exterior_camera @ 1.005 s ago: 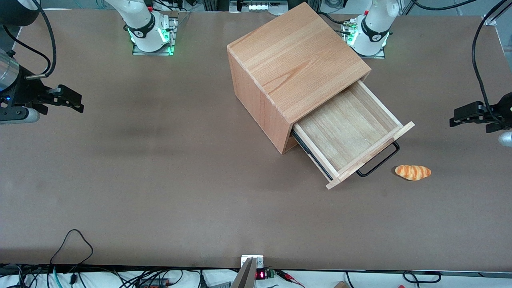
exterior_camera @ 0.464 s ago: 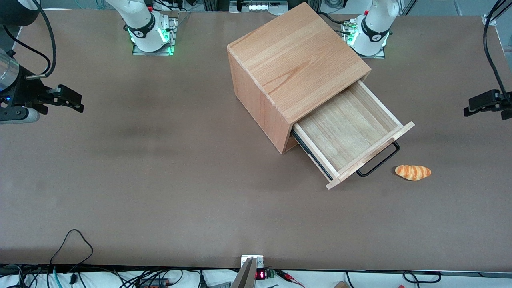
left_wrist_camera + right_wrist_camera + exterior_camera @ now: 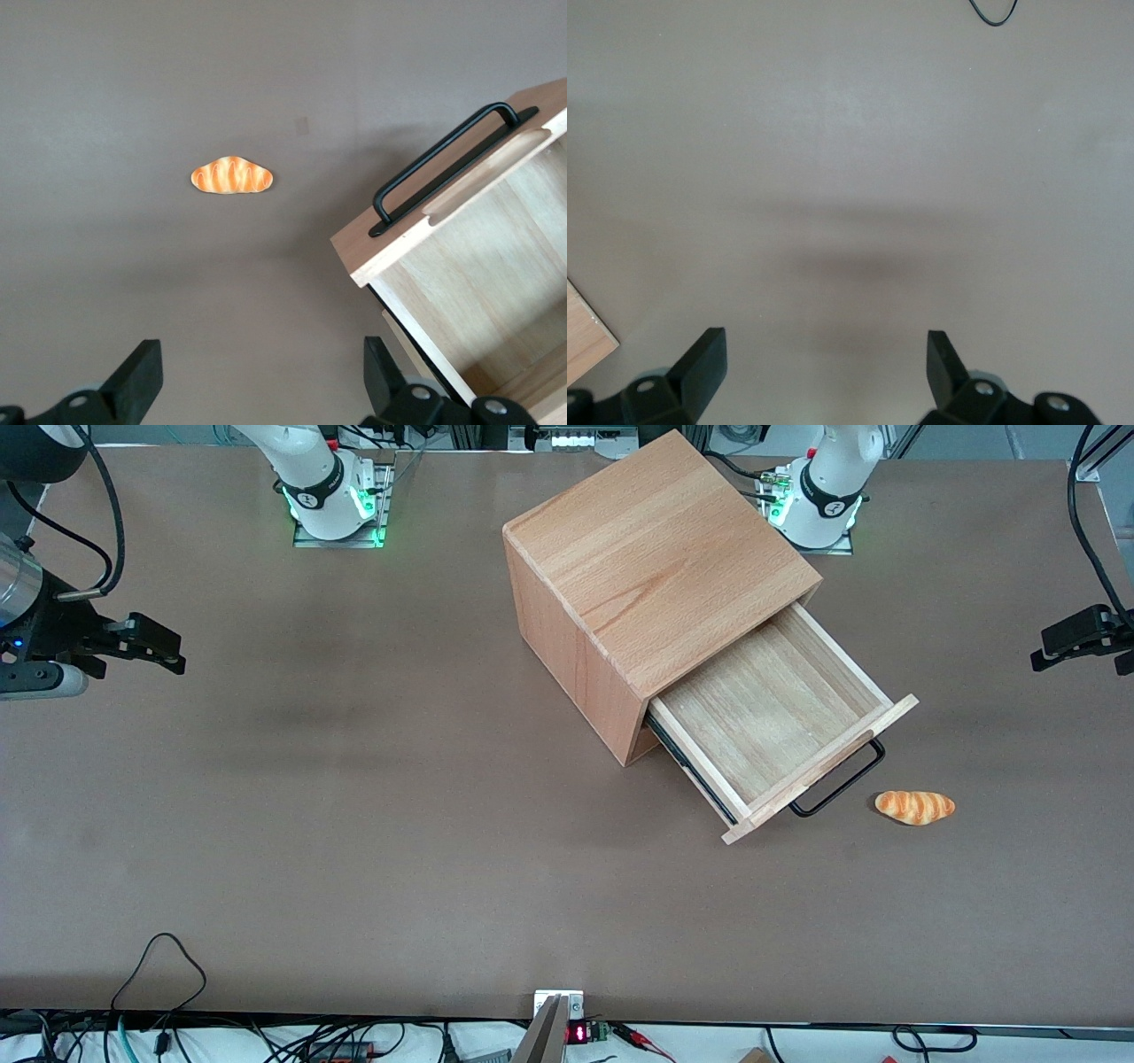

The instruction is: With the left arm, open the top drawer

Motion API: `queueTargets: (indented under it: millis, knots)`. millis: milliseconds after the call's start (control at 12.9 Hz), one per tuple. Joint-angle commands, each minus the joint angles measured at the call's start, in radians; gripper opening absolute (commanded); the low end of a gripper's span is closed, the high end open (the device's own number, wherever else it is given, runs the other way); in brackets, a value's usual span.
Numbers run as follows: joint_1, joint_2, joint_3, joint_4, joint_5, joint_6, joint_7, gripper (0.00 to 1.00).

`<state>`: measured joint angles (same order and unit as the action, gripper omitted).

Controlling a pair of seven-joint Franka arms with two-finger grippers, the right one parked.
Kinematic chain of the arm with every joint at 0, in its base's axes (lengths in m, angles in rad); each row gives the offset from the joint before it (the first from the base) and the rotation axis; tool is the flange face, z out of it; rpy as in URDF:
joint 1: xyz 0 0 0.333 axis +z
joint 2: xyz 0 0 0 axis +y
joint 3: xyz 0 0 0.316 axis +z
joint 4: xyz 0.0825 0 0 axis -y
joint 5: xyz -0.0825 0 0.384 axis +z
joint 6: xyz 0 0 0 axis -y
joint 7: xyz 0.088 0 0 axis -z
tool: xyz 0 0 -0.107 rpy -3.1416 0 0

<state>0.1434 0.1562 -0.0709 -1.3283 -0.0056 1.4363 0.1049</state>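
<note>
The beech cube cabinet (image 3: 651, 558) stands mid-table. Its top drawer (image 3: 771, 713) is pulled well out, a shallow light-wood tray, empty inside, with a pale plank front and a long black bar handle (image 3: 842, 784). The drawer (image 3: 483, 257) and handle (image 3: 443, 164) also show in the left wrist view. My left gripper (image 3: 1050, 651) hangs above the table at the working arm's end, well away from the drawer and clear of the handle. In the wrist view the gripper (image 3: 261, 381) is open and empty, with bare table between its fingers (image 3: 142, 376).
A small orange bread roll (image 3: 914, 806) lies on the table beside the drawer front, toward the working arm's end; it also shows in the left wrist view (image 3: 231, 175). The arm bases (image 3: 819, 491) stand at the table's back edge. A loose black cable (image 3: 164, 957) lies near the front edge.
My left gripper has drawn away from the drawer toward the working arm's end of the table and slightly up. The drawer, cabinet and bread roll have not moved.
</note>
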Motion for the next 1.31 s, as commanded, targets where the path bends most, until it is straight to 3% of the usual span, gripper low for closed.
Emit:
queueTargets:
  millis: [0,541,773,1236]
  knots:
    - [-0.129,-0.061,0.126,-0.069,-0.013,0.027,-0.016,1.00]
    - [-0.154,-0.142,0.131,-0.155,-0.013,0.058,-0.014,1.00]
    - [-0.153,-0.234,0.131,-0.296,-0.014,0.137,-0.014,1.00]
    - [-0.142,-0.238,0.123,-0.298,-0.014,0.127,-0.019,1.00]
